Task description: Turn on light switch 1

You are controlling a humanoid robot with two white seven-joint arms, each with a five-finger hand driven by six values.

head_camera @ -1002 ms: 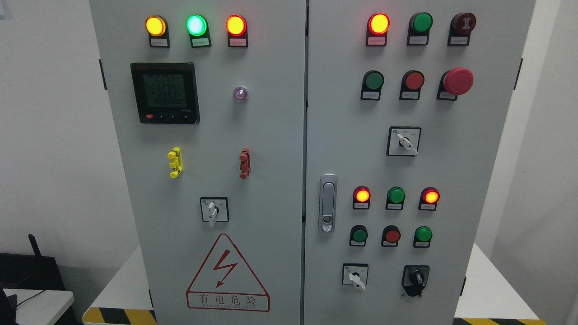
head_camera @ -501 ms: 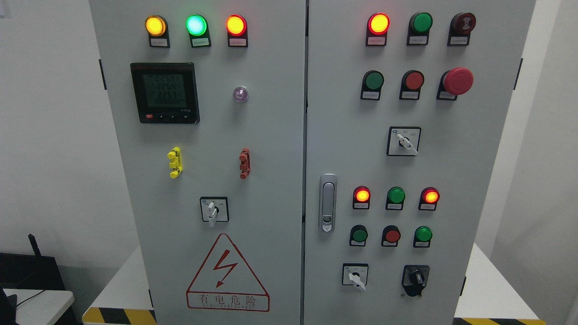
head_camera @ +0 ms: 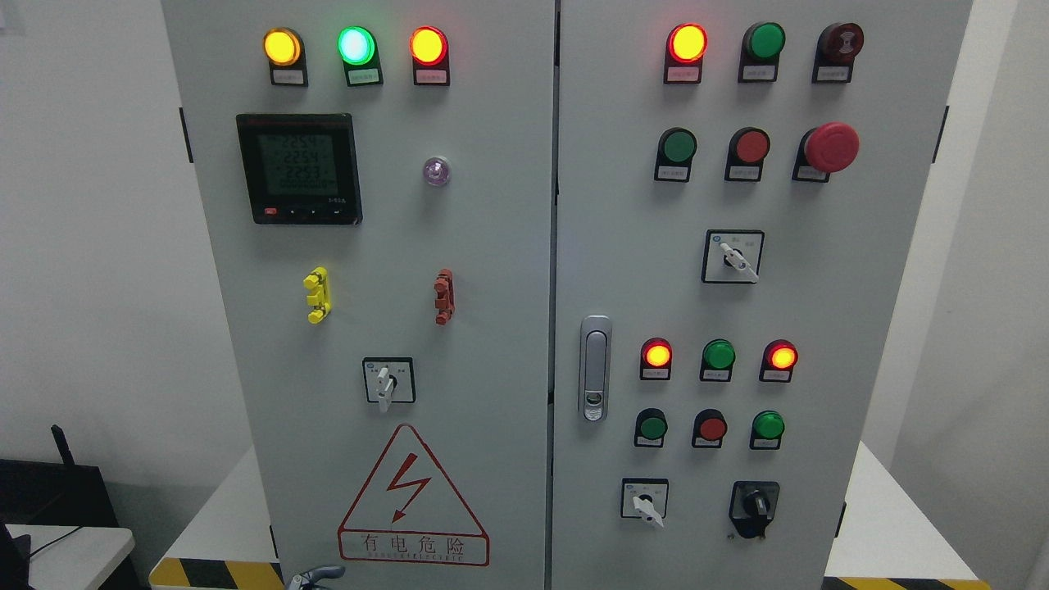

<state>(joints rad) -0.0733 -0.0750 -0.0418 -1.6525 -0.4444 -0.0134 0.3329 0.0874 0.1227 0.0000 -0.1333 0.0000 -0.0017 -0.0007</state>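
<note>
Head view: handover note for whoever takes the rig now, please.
Left hand: just showing at the bottom edge, below the warning sign; grip unclear, touching nothing. Right hand: out of view.
Cabinet: both doors shut; rotary switches and buttons untouched. Labels are too small to tell which is switch 1.
Done: nothing on the panel.
Left: find switch 1, reach it, turn it on.

Grey two-door control cabinet [head_camera: 492,246] fills the frame. Left door: yellow lamp [head_camera: 281,47], green lamp [head_camera: 356,45] and red lamp [head_camera: 428,45] lit along the top; digital meter [head_camera: 299,168] below them; white-handled rotary switch [head_camera: 388,381] lower down, handle pointing down; red warning triangle [head_camera: 412,496] beneath it. Right door: red mushroom button [head_camera: 831,147], door latch [head_camera: 595,368]. A grey metal finger part of the left hand [head_camera: 314,576] shows at the bottom edge, left of middle, apart from every control.
</note>
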